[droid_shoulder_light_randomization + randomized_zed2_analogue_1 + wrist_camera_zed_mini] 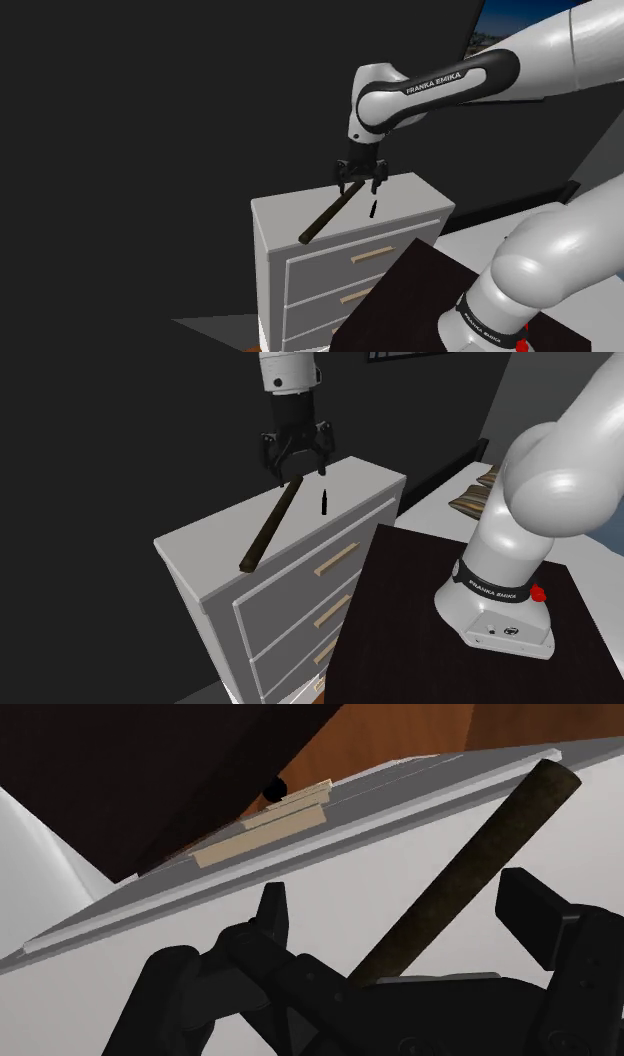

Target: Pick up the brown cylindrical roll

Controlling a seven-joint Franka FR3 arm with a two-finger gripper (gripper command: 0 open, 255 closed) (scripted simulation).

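on top of a pale dresser (280, 218) (200, 552) the brown roll (330, 216) (271, 528) (470, 864) is laid flat, a long thin cylinder set slantwise across the surface. one end is pointed toward the dresser's front edge, and the other end is found directly under the gripper (360, 188) (297, 470) (396, 894). the black fingers are spread apart with the roll's end passed between them; in the wrist view a gap is seen on each side, so the roll is not clasped. a small dark upright object (371, 208) (323, 500) is stood on the dresser top just beside the gripper. below, drawers with tan handles (372, 256) (336, 560) are shown on the dresser's front. the white arm (470, 80) is reached over from its dark stand (400, 300) (400, 612), placed just beside the dresser.
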